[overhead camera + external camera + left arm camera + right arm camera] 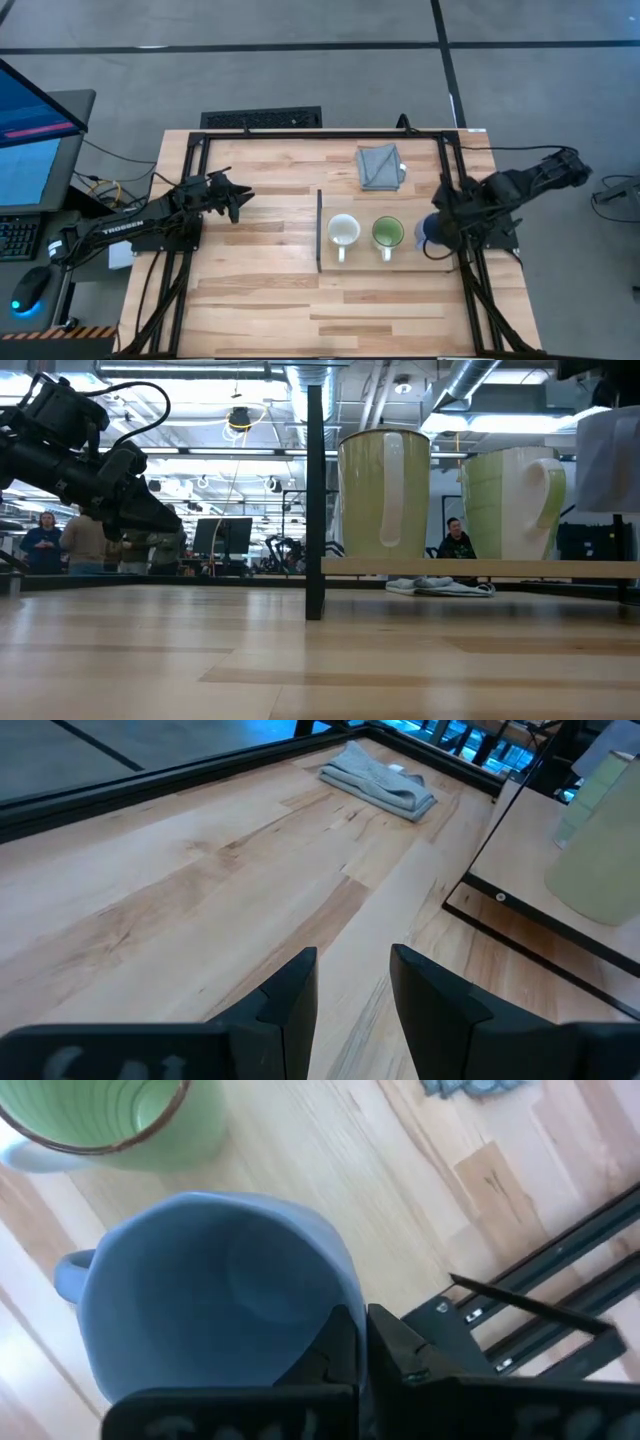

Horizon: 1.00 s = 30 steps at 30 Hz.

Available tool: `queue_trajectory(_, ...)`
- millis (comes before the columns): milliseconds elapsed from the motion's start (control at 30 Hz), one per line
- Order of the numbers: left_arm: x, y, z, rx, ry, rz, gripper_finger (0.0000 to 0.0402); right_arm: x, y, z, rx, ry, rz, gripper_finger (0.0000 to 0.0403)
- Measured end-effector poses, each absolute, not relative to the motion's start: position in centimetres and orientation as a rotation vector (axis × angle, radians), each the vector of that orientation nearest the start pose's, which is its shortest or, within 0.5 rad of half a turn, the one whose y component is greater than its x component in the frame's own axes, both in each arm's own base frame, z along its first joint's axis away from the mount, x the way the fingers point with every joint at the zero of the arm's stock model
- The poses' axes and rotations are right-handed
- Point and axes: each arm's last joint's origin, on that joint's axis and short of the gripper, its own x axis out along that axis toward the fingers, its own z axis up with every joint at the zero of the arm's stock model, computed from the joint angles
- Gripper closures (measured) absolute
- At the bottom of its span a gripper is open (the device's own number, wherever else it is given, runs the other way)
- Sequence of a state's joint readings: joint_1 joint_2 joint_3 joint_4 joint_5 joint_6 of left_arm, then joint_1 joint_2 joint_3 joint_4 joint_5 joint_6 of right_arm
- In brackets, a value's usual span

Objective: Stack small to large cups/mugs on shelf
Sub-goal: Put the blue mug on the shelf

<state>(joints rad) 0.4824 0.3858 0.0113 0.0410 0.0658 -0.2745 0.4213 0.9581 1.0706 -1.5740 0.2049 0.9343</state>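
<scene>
Seen from above, a slatted wooden table [260, 290] holds 2 dark robot arms. At the left, the left gripper [238, 196] hovers over bare wood, well apart from the mugs; its wrist view shows its 2 fingers [290, 1005] slightly apart with nothing between them. Right of the table's centre lies the shelf [362, 262], a light-wood board with a thin dark strip on its left short edge. On it stand 2 mugs in a row: the cream-white mug [343, 232] nearest the strip, then the green-lined mug [387, 234]; the blue-grey mug [428, 236] is held in the air above the right end, just beside the green one. The right gripper [360, 1342] is clamped on the blue-grey mug's rim, 1 finger inside the wall and 1 outside. Beyond the shelf, near the table's far edge, lies a folded grey cloth [380, 166].
</scene>
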Motion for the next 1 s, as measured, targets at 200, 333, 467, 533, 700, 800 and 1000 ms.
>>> queue_trajectory(200,10.4,5.2,13.8,-0.373,0.26,0.457,0.0283,10.2,3.0,31.5,0.328,1.304,-0.428,0.0386)
queue_trajectory(333,10.4,5.3,13.7,-0.389,0.256,0.478,0.0283,9.7,2.6,31.7,0.305,1.302,-0.379,0.0386)
queue_trajectory(467,10.3,5.4,13.7,-0.389,0.249,0.536,0.0283,9.7,2.4,31.7,0.266,1.31,-0.34,0.0386)
queue_trajectory(533,10.3,5.5,13.7,-0.388,0.248,0.543,0.0283,9.7,2.3,31.8,0.254,1.319,-0.317,0.0386)
queue_trajectory(700,10.4,5.4,13.9,-0.358,0.244,0.508,0.0283,9.7,2.3,31.7,0.214,1.344,-0.246,0.0386)
queue_trajectory(800,10.5,5.3,14.0,-0.33,0.245,0.471,0.0283,9.8,2.2,31.3,0.184,1.363,-0.217,0.0386)
queue_trajectory(1000,10.5,5.3,14.0,-0.342,0.242,0.469,0.0283,9.7,2.2,29.4,0.155,1.465,-0.158,0.0386)
